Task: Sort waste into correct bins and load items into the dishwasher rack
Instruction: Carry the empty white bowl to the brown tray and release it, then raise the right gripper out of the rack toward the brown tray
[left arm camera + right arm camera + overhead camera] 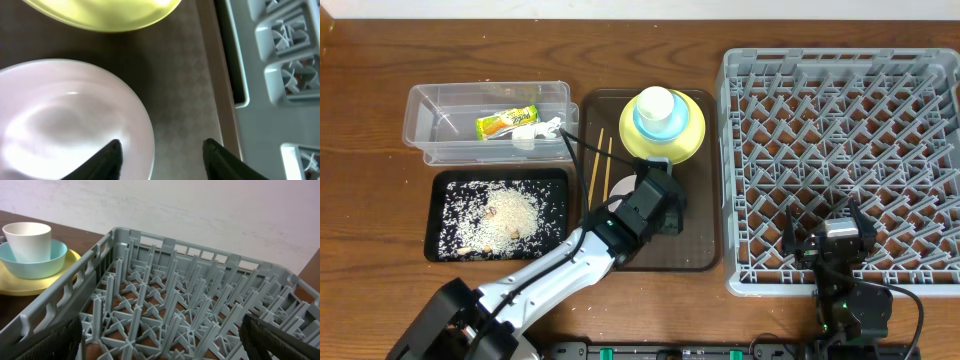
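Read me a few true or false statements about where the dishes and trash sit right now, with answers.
The snack wrapper lies in the clear tub. True.
The white cup stands in the dishwasher rack. False: it sits in the light blue bowl on the yellow plate.
The rice scraps are in the black tray. True.
The chopsticks lie in the black tray. False: they lie on the brown serving tray.
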